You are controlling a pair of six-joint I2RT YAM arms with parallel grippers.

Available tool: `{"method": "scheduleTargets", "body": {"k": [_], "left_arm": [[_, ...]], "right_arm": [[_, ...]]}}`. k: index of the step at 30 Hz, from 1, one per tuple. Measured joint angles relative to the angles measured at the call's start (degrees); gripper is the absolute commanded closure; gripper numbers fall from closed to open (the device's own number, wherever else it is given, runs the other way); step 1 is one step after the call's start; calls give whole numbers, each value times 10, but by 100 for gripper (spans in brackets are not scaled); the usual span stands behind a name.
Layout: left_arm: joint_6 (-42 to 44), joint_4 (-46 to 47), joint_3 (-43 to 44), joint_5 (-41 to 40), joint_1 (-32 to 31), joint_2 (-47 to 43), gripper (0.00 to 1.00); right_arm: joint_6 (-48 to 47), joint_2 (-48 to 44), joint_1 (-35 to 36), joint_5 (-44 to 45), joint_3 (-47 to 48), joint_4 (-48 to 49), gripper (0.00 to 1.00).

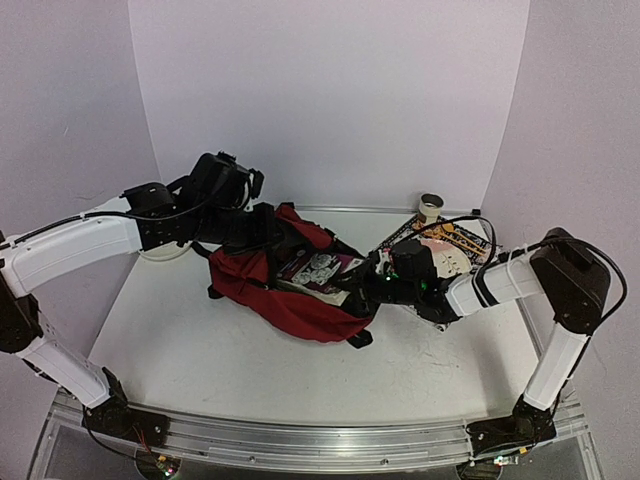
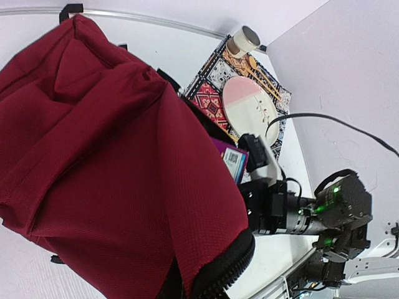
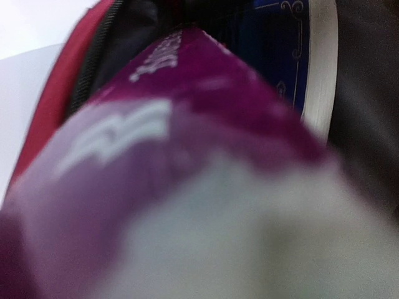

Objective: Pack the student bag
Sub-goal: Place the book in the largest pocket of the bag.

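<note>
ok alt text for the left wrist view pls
A dark red student bag fills the left and centre, its black zipper edge at the bottom. At its opening the right end effector grips a purple book; behind lie a patterned mat, pink-and-white plate and small cup.

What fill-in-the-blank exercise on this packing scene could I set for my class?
The dark red fabric backpack lies on the white table with its zip ____. The right gripper holds a glossy purple book in the backpack's mouth, next to a ____ book with white page edges. The round pink and white plate sits on the patterned mat on the ____ arm's side.
Missing words: open; blue; right.
</note>
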Motion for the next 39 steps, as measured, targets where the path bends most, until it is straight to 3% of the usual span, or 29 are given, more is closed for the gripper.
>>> {"method": "scheduleTargets", "body": {"k": [6,14,20,28,39], "left_arm": [[5,3,-9,15,0,-6,100],[0,15,-74,54,0,-44,100],[-15,20,-129,63,0,-95,100],[-35,21,-169,58,0,-138,100],[-44,29,-196,65,-1,-145,97]], "right_arm": [[-1,31,10,-4,13,3,100],[18,109,46,26,124,-3,98],[31,153,66,54,176,-14,86],[12,165,75,67,190,-43,55],[-72,63,82,72,143,-172,28]]}}
